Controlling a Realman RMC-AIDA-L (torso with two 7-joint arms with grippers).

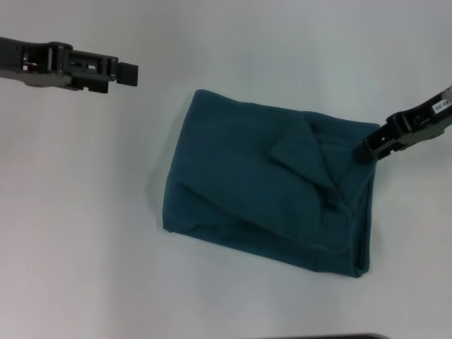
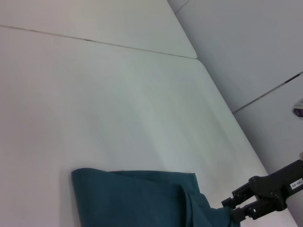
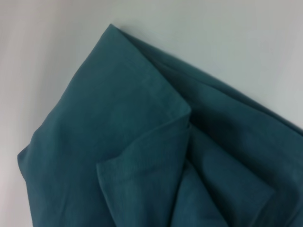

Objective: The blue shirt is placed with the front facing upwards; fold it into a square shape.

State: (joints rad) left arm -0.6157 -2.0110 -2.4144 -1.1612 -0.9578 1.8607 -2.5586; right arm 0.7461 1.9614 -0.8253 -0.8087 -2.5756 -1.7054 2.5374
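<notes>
While the blue shirt [image 1: 265, 187] lay nearly square, the right gripper [image 1: 366, 150] touched its far right corner (fingers' state unclear). Smoothing the raised flap [image 1: 293, 145] seemed best; the left gripper [image 1: 131, 73] hovered apart, fingers open.

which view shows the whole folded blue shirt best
The head view: the blue shirt lies there whole, all its edges visible, with the right gripper at its far right corner. The right wrist view shows only close-up folds; the left wrist view catches just one edge of it.
</notes>
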